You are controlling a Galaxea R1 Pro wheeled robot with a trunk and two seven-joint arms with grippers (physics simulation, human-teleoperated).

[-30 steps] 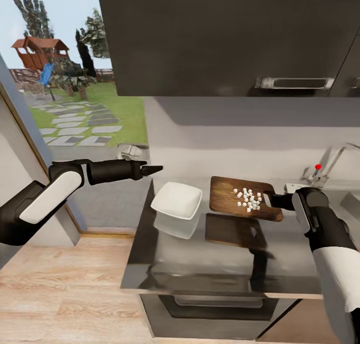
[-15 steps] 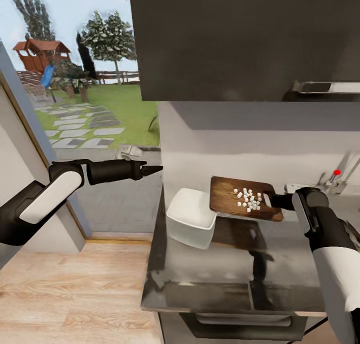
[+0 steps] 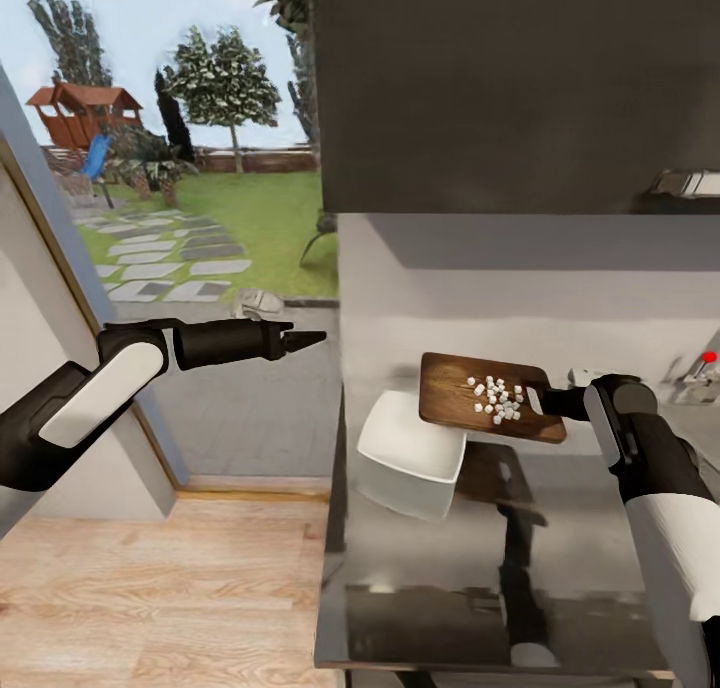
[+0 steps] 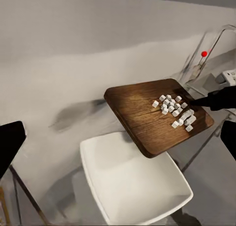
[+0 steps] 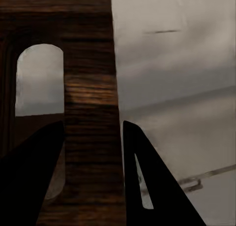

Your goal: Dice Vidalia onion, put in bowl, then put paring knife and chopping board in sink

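Note:
My right gripper [image 3: 540, 400] is shut on the slot-handle end of the dark wooden chopping board [image 3: 455, 398], holding it level above the countertop [image 3: 560, 568]. A pile of small white diced onion [image 3: 497, 398] lies on the board. The white bowl [image 3: 405, 453] stands on the countertop with its far corner under the board's free end. The left wrist view has the board [image 4: 137, 113], the dice [image 4: 174, 110] and the bowl [image 4: 132, 181]. My left gripper [image 3: 310, 339] hangs open and empty, left of the counter. The paring knife is out of view. Of the sink, the tap's red knob [image 3: 709, 357] shows.
A dark wall cabinet [image 3: 520, 78] hangs over the counter. The counter's left end [image 3: 335, 528] drops to a wood floor [image 3: 150, 588]. A glass door onto a garden [image 3: 200, 228] is behind my left arm. A small white box [image 3: 580, 375] sits by the wall.
The whole view has shifted left along the counter, so bowl and tap sit further right in the picture. The held board now overhangs the bowl. Both arms keep their pose.

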